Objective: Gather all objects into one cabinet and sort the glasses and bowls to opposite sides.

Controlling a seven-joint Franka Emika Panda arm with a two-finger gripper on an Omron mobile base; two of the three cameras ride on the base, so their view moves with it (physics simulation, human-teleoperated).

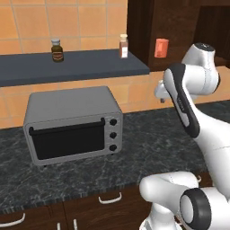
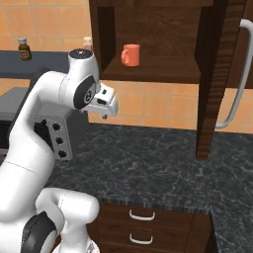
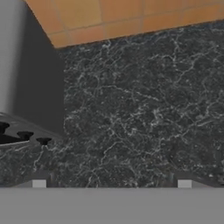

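Up in the wooden cupboard point(image 2: 207, 74), an orange cup point(image 2: 131, 55) stands well above the spread, empty jaws.

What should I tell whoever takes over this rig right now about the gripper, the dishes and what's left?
Gripper: open, holding nothing, hanging over the dark counter next to the toaster oven.
Things: one orange cup stands in the brown wooden cupboard. The grey wall shelf carries two small bottles, no dishes.
Done: nothing gathered into one cupboard yet.
Left: find the other cups and bowls, gather them all into one cupboard, then sort glasses and bowls to opposite ends.
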